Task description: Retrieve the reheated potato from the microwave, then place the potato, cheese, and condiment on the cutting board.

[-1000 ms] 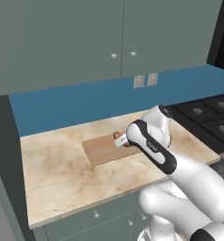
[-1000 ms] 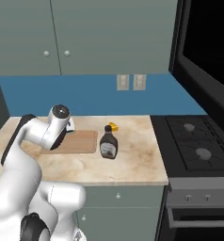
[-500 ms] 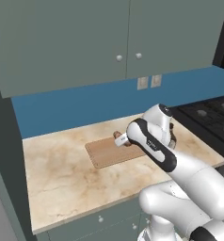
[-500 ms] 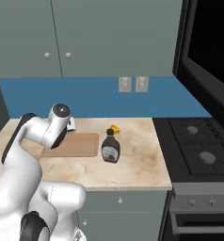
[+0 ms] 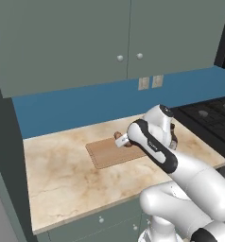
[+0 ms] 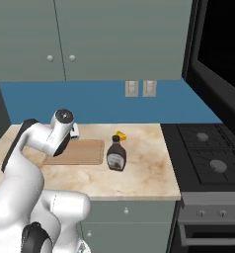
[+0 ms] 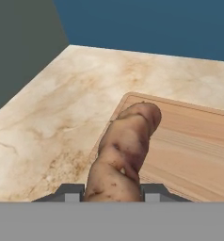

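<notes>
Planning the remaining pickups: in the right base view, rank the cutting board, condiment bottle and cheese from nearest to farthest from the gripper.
1. The cutting board, directly below the gripper, which holds the potato.
2. The condiment bottle, to the board's right.
3. The cheese, behind the bottle.

From behind the arm's left we look forward and down across the surface (image 5: 62,175); from its right we see the same surface, and both views share the cutting board (image 5: 116,151). Our hand camera sits very close, looking along the end effector (image 7: 113,190) over the board's corner
</notes>
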{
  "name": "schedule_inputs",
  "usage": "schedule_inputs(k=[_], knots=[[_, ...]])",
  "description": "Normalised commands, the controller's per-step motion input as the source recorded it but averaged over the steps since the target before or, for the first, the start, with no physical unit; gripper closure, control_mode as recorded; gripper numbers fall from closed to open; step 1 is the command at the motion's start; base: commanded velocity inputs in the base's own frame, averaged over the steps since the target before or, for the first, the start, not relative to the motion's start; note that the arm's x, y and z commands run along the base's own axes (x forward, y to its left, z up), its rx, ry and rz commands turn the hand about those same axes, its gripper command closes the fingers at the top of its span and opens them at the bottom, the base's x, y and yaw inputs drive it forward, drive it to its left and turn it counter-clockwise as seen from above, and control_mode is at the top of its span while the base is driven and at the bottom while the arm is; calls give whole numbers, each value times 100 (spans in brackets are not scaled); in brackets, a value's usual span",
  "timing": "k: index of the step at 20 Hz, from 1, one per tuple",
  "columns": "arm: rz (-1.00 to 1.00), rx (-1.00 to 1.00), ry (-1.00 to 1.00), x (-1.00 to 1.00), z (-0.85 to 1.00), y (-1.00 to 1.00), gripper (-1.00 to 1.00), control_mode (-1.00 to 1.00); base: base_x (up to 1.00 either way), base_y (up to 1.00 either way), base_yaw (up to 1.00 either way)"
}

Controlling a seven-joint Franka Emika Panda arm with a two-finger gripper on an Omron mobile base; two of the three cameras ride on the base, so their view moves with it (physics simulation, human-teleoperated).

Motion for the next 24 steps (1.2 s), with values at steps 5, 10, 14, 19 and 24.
schedule_inputs(k=[5, 10, 14, 19, 24], knots=[[0, 0, 0, 0, 0, 0, 100, 100, 0, 0, 0], [0, 0, 0, 0, 0, 0, 100, 100, 0, 0, 0], [0, 0, 0, 0, 0, 0, 100, -100, 0, 0, 0], [0, 0, 0, 0, 0, 0, 100, -100, 0, 0, 0], [0, 0, 0, 0, 0, 0, 100, -100, 0, 0, 0]])
